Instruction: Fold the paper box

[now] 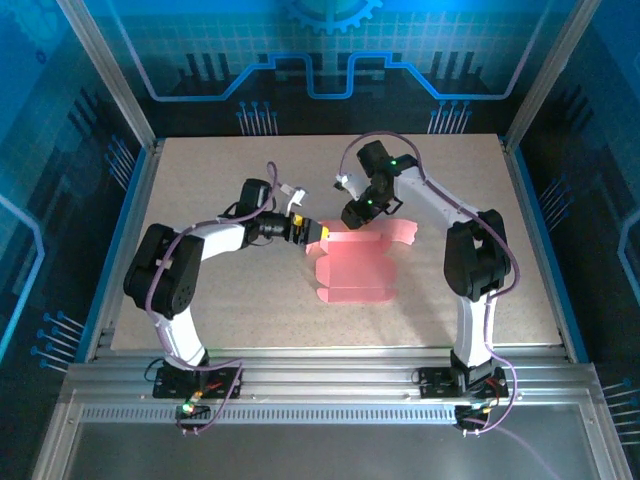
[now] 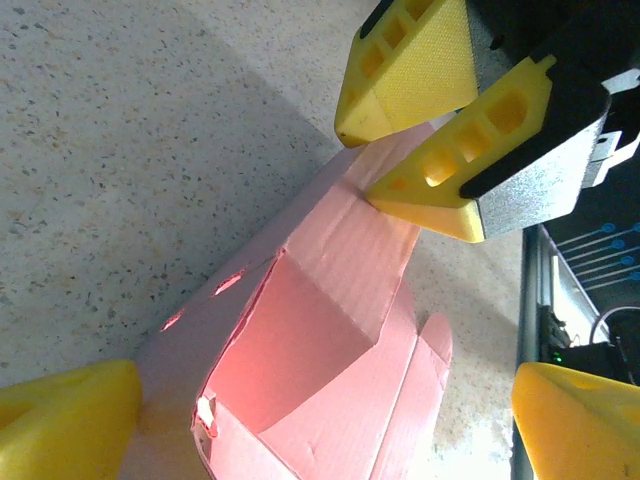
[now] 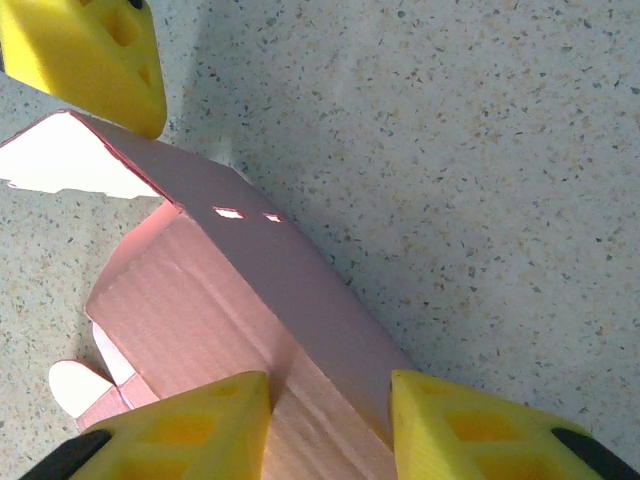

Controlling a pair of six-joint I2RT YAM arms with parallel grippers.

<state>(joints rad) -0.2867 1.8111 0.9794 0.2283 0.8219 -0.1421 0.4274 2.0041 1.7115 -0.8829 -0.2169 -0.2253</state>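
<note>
Arms from both sides meet at the paper box (image 1: 355,268), which you see from above lying pink and partly folded in the middle of the table (image 1: 200,190). The left gripper (image 1: 306,231) is at its far left corner and the right gripper (image 1: 352,214) over its far edge. In the left wrist view, your left gripper's yellow fingers (image 2: 65,420) stand wide open at the lower corners. The box lies between them with one panel raised, and the right gripper's fingers (image 2: 420,60) reach that panel's top edge. In the right wrist view, those fingers (image 3: 190,430) sit partly closed astride the raised fold; you cannot tell whether they pinch it. One left finger (image 3: 90,60) hangs just beside the panel's far corner.
</note>
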